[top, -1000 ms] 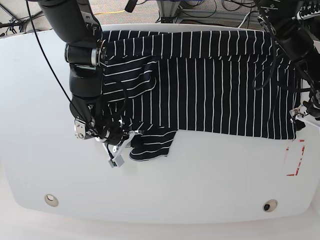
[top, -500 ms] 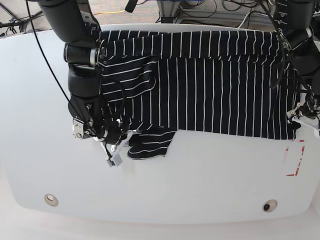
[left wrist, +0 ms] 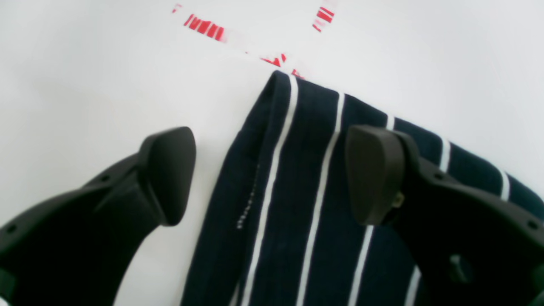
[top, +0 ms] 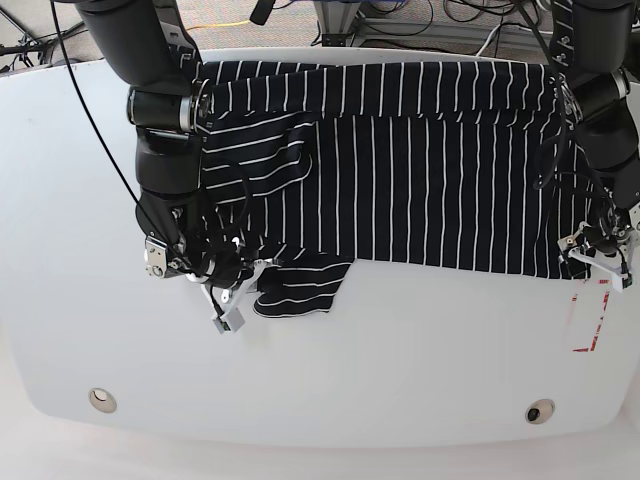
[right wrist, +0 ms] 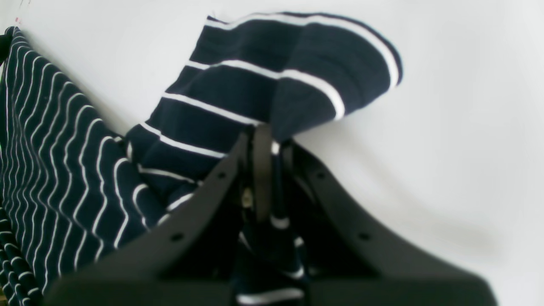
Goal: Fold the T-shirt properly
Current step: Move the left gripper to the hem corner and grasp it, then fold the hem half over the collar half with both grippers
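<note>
T-shirt (top: 420, 160) lies spread on white surface (top: 400, 360), sleeve hanging out at near edge. Right claw (right wrist: 265, 148) clamped on sleeve fabric. Left claw (left wrist: 272, 174) spread wide, straddling hem corner, nothing gripped. Risk: left claw closes too shallow, catches single layer; corner slips, fold skews.

Right pincer (right wrist: 265, 140) is clamped tight, its arm (top: 165, 150) coming down from about 11 o'clock in the base view with the wrist bent low. Left pincer (left wrist: 270, 174) is spread wide, hanging off its arm (top: 600, 120) at roughly 3 o'clock, tips pointing down.
</note>
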